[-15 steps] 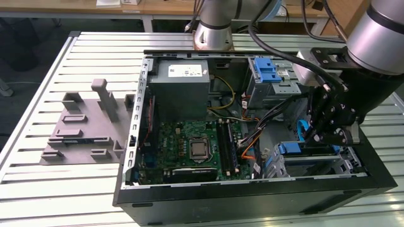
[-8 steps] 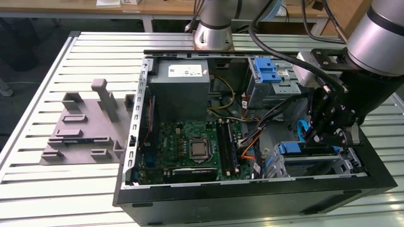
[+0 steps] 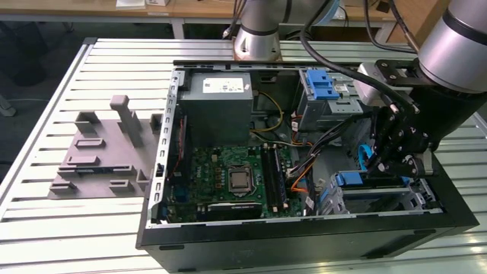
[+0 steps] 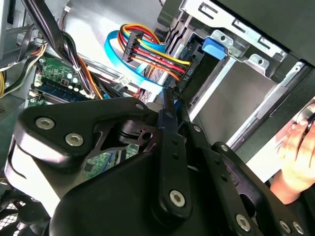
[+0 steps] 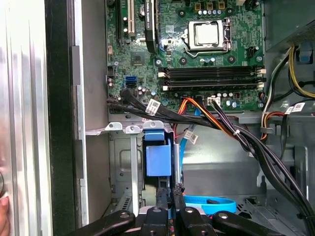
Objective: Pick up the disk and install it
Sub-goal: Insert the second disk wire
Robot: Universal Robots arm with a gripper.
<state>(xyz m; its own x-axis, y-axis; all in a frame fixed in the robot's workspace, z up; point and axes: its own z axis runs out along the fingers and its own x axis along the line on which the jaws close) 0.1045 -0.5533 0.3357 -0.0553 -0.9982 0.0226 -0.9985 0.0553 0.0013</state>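
Note:
The disk sits in the drive cage (image 3: 414, 197) at the near corner of the open computer case, on the exterior view's right. Its blue carrier end (image 3: 348, 178) faces the motherboard, and it also shows in both wrist views (image 5: 158, 158) (image 4: 216, 45). The metal body is hidden inside the cage. My gripper (image 3: 370, 171) hangs just in front of that blue end, with its black fingers (image 5: 170, 194) nearly closed, gripping the carrier's tab between them. In the second wrist view the fingertips (image 4: 170, 98) point toward the cage opening.
A bundle of black, orange and blue cables (image 5: 216, 120) runs past the cage toward the motherboard (image 3: 232, 180). The grey power supply (image 3: 216, 94) sits at the case's far side, beside a second blue bracket (image 3: 320, 85). A person's hand (image 4: 295, 157) rests outside the case wall.

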